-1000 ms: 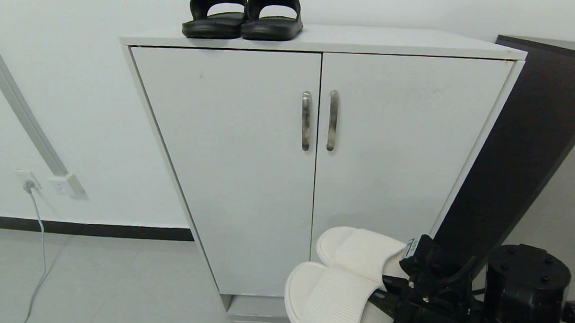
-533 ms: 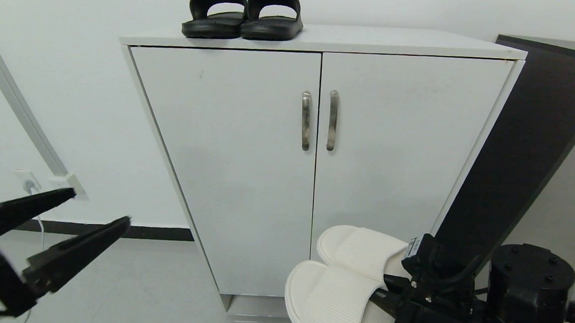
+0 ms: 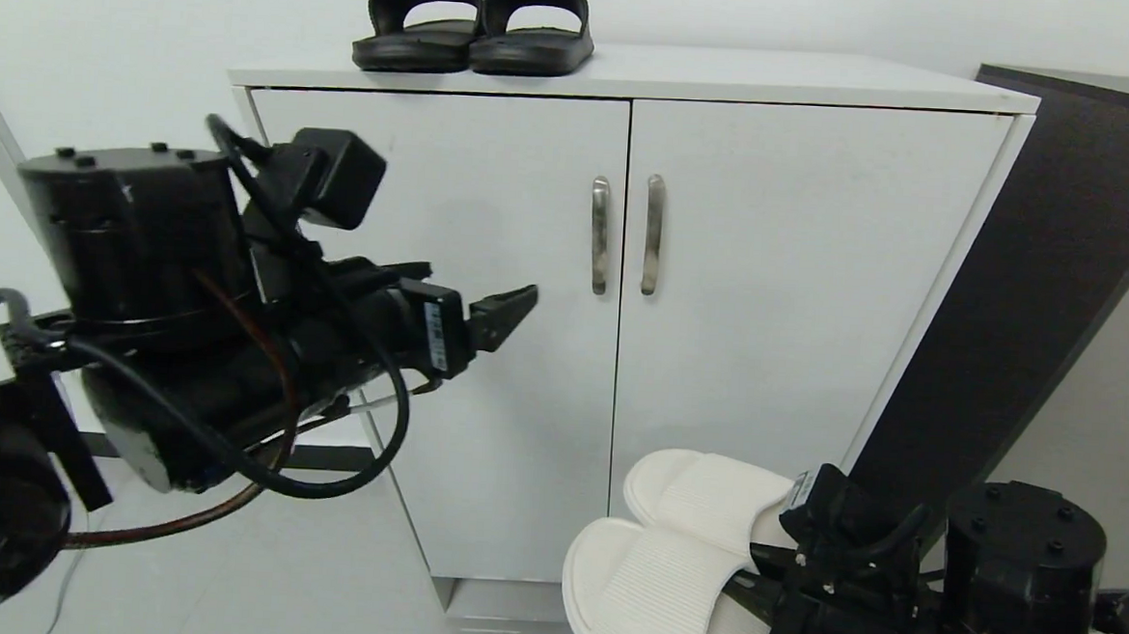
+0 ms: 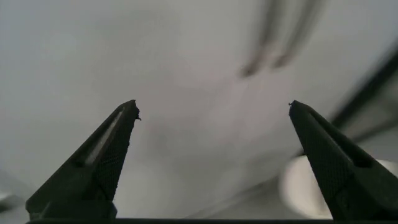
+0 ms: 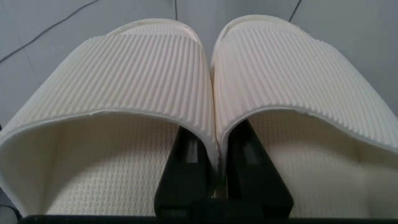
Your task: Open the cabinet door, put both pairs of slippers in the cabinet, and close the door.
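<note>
Both doors shut, two slipper pairs outside, one in your tool.
Head: cabinet [image 3: 764,385] closed, two handles [image 3: 600,234]; black pair [image 3: 473,32] on its top; left tool [image 3: 502,309] before the left door [image 3: 519,450]. Left wrist: left tool [image 4: 213,106] wide, empty. Right wrist: right tool [image 5: 217,168] pinches the white pair [image 5: 137,81] by the two touching inner sides.

The left pincer [image 3: 512,307] hangs before the left door [image 3: 452,253] of the cabinet [image 3: 828,80]. The two handles [image 3: 601,234] lie to its right and apart from it. Above it, one pair of slippers [image 3: 474,24] sits side by side on the cabinet top. The right pincer [image 5: 216,148] is low before the right door [image 3: 799,271]. One of its fingers [image 5: 186,163] is inside each of the second pair of slippers [image 3: 668,545], which touch. Behind it to the right, a panel [image 3: 1040,284] stands beside the cabinet.
</note>
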You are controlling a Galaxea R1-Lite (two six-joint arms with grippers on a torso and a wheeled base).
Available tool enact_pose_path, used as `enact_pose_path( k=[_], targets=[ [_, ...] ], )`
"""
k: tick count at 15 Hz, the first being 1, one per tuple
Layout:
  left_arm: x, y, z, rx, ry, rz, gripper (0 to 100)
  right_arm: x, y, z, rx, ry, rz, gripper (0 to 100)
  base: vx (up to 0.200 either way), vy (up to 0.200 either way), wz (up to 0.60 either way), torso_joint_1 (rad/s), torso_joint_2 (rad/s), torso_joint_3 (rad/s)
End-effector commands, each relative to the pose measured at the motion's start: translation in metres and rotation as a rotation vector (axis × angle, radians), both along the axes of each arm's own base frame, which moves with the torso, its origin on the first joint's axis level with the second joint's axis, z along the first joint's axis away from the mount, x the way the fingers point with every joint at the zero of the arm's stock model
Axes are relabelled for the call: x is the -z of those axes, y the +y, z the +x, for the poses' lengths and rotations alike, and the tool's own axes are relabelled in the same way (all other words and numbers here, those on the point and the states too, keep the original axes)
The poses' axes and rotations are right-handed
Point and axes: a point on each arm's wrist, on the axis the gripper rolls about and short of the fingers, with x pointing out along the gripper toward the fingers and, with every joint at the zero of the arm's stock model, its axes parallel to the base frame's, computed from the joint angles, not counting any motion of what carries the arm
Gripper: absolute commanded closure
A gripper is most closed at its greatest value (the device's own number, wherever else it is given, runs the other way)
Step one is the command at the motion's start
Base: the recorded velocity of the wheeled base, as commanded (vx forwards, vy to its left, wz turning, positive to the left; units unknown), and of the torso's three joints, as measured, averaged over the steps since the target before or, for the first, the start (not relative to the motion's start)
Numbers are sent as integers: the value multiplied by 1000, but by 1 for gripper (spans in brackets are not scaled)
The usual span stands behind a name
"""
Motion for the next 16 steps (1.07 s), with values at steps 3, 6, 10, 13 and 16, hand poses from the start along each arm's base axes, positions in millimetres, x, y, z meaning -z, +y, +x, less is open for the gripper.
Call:
enact_pose_path(
  k=[3, 6, 10, 13, 16],
  targets=[
    [-10, -33, 14, 297, 140, -49, 0, 5, 1, 1, 2, 11, -15, 100, 0, 0, 0, 0, 0, 0],
    [-31, -44, 23, 432, 187, -159, 0, 5, 1, 1, 2, 13, -18, 100, 0, 0, 0, 0, 0, 0],
    [-48, -57, 37, 540, 187, -192, 0, 5, 0, -1, -7, 10, -21, 100, 0, 0, 0, 0, 0, 0],
    [-57, -63, 45, 555, 198, -195, 0, 6, 0, -2, -11, 3, -29, 100, 0, 0, 0, 0, 0, 0],
    [-56, -68, 53, 550, 223, -225, 0, 6, -1, -2, -15, -2, -34, 100, 0, 0, 0, 0, 0, 0]
  ],
)
